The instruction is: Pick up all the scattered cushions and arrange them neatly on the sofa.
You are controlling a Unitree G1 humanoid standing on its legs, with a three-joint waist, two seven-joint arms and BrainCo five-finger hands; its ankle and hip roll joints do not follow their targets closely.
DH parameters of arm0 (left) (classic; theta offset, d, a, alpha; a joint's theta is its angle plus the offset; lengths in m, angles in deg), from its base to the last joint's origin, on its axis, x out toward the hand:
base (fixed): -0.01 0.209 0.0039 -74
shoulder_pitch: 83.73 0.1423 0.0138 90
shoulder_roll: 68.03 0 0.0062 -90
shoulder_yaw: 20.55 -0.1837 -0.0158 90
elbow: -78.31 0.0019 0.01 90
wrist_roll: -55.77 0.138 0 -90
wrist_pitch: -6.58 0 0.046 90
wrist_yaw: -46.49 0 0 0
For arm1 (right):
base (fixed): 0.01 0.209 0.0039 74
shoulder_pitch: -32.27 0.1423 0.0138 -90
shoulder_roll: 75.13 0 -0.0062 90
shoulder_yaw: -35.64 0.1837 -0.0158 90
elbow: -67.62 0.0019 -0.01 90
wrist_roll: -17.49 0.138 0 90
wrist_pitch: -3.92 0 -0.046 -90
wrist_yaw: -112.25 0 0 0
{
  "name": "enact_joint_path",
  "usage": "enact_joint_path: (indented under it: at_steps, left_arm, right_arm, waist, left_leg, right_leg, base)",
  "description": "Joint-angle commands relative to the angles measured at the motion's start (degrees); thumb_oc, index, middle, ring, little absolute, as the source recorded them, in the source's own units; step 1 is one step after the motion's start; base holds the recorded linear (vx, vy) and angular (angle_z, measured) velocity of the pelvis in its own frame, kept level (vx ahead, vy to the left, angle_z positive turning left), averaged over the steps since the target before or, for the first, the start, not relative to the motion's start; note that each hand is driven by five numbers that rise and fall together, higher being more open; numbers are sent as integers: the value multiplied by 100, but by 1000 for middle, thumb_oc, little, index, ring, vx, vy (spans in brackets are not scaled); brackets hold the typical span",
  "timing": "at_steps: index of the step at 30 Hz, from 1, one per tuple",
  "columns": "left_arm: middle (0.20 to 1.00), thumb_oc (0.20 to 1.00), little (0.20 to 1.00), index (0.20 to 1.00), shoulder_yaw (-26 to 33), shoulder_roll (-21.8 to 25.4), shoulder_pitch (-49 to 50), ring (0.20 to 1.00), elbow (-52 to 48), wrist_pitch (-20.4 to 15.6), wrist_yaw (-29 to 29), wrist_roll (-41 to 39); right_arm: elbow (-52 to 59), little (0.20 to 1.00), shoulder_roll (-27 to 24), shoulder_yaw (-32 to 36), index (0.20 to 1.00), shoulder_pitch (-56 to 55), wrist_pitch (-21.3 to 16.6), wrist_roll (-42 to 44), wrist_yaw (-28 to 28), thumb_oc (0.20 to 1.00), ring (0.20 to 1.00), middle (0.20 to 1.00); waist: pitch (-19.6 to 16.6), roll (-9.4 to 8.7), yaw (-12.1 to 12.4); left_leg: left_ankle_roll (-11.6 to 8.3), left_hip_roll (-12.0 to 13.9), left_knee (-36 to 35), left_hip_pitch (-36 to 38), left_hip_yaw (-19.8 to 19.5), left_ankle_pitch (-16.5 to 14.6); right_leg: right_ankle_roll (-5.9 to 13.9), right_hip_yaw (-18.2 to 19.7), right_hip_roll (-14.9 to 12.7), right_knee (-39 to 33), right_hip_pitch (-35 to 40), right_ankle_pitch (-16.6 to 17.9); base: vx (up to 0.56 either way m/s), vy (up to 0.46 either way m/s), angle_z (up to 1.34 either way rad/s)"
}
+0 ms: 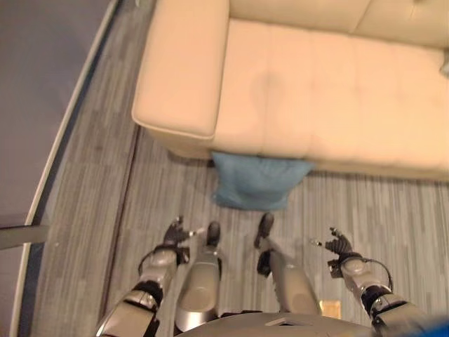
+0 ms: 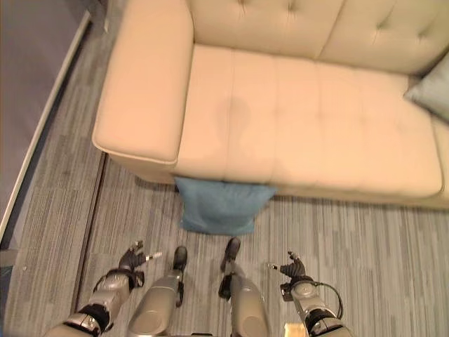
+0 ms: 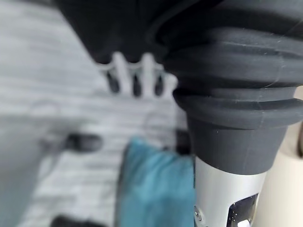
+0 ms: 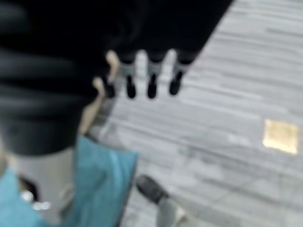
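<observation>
Left hand (image 1: 175, 233) low over grey striped carpet floor (image 2: 351, 239), fingers (image 3: 135, 78) straight, loose, empty. Right hand (image 1: 339, 246) level with it, well apart, fingers (image 4: 151, 80) relaxed, empty too. Ahead between both hands: teal square fabric cushion (image 2: 219, 205) on floor, back edge touching front of cream tufted leather sofa (image 2: 295, 119). 2nd grey-blue cushion (image 2: 431, 95) sits on sofa seat at far right end.

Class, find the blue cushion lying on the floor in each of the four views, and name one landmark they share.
Left eye view: blue cushion at centre, against the sofa front.
Right eye view: cushion at centre, below the seat edge.
Left wrist view: past the hand.
Right wrist view: beside the dark cover.
Shared landmark: grey striped floor.
</observation>
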Motion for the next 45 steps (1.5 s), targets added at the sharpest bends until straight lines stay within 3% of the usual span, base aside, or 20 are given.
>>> enact_joint_path:
  at_steps: [1, 3, 4, 5, 7, 12, 17, 37, 45]
  left_arm:
    - [1000, 1000, 1000, 1000, 84, 196, -81, 1000, -390, -374, 457, -225]
    - [1000, 1000, 1000, 1000, 133, 253, -262, 1000, -574, -481, 680, -317]
    - [1000, 1000, 1000, 1000, 148, 272, -343, 1000, -676, -532, 786, -364]
    - [1000, 1000, 1000, 1000, 148, 274, -355, 1000, -680, -532, 788, -363]
    - [1000, 1000, 1000, 1000, 157, 286, -524, 1000, -731, -584, 908, -457]
    - [1000, 1000, 1000, 1000, 103, 323, -1295, 1000, -991, -722, 1532, -401]
    - [1000, 1000, 1000, 1000, 3, 347, -1765, 1000, -1154, -762, 1752, -465]
    - [1000, 1000, 1000, 1000, -242, 695, -3127, 1000, -1463, -921, 1924, -946]
    - [1000, 1000, 1000, 1000, -534, 808, -3807, 1000, -1805, -1047, 1829, -1138]
  right_arm:
    - [541, 1000, -344, 63, 1000, 201, -236, 299, -411, 1000, 1000, 1000]
    - [731, 1000, -405, 153, 1000, 342, -294, 380, -599, 1000, 1000, 1000]
    - [769, 1000, -451, 159, 1000, 447, -312, 397, -689, 1000, 1000, 1000]
    - [772, 1000, -452, 165, 1000, 457, -313, 398, -690, 1000, 1000, 1000]
    - [889, 1000, -528, 162, 1000, 661, -334, 410, -858, 1000, 1000, 1000]
    - [1185, 1000, -813, 141, 1000, 1546, -518, 383, -1489, 1000, 1000, 1000]
    - [1131, 1000, -995, -53, 1000, 2194, -550, 347, -1643, 1000, 1000, 1000]
    - [1237, 1000, -1699, -628, 1000, 3802, -593, 269, -1964, 1000, 1000, 1000]
    - [1367, 1000, -1854, -916, 1000, 4499, -792, 642, -1774, 1000, 1000, 1000]
  waist:
    - [11, 186, -4]
    - [77, 212, -53]
    - [79, 253, -50]
    - [91, 234, -68]
    - [128, 294, -81]
    - [286, 385, -190]
    - [397, 377, -193]
    - [563, 338, -384]
    - [509, 342, -429]
  left_leg:
    - [-223, 46, 212, -604, -326, 39]
    - [-216, 45, 295, -943, -283, 59]
    - [-242, 91, 342, -1051, -301, -93]
    - [-214, 55, 339, -1146, -273, 71]
    - [-240, 103, 433, -1398, -289, -71]
    - [-255, 154, 773, -2517, -327, -33]
    - [-252, 197, 1076, -3283, -426, -36]
    - [-331, 290, 1549, -4983, -629, 51]
    - [-307, 243, 1924, -5633, -682, -37]
  right_leg:
    - [449, 243, -300, 589, -71, -526]
    - [463, 262, -330, 623, -399, -458]
    - [516, 294, -302, 661, -513, -570]
    - [479, 269, -343, 632, -587, -430]
    - [527, 306, -309, 684, -831, -534]
    - [540, 367, -387, 1016, -2001, -507]
    - [537, 358, -407, 1322, -2745, -533]
    - [523, 400, -357, 2396, -4714, -813]
    - [556, 442, -385, 2901, -5452, -981]
  base:
    - [-75, 60, -9]
    - [-33, 19, -3]
    - [-42, 18, 0]
    - [0, 0, 0]
    - [0, 17, -7]
    - [-30, 9, -4]
    - [4, -20, -2]
    - [9, -30, 1]
    - [46, -20, 0]
